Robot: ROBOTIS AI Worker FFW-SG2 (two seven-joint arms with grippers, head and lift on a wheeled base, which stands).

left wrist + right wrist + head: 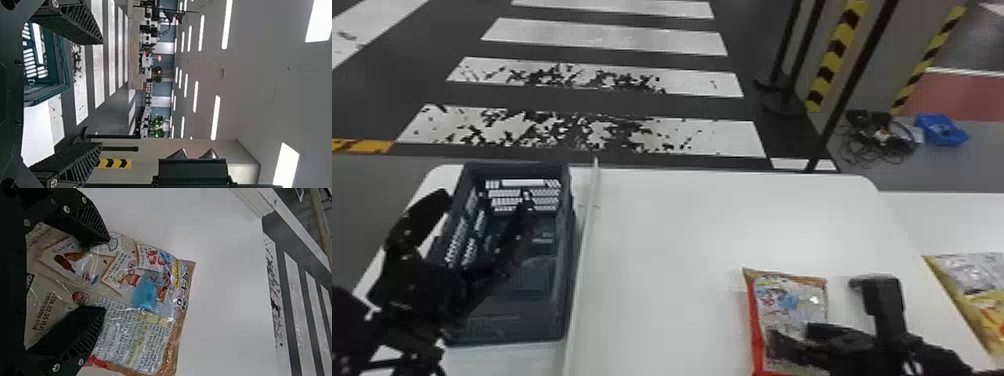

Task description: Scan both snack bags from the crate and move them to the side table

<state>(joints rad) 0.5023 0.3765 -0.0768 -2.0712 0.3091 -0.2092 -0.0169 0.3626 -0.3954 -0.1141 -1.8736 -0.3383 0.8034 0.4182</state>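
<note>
- Crate [516, 167] anchors the left end here, dark and upright on the white table [657, 225].
- Left gripper [486, 196] is at the crate's left side, wide open and released, one finger across its opening and the other out by its left rim.
- Pale strip [587, 220] next, just beside the crate's right wall, running along the tabletop.
- Over to the red-edged snack bag [784, 295]: lying flat on the same table, well apart from the crate on its right.
- And there's the right gripper [819, 310], right of the crate and at that bag, its claw unclenched, fingers spread over the wrapper; whether they touch it, I can't tell.
- Farthest right of the crate, the yellow-edged snack bag [977, 295], on the side table [922, 215], cut off by the head view's edge.
</note>
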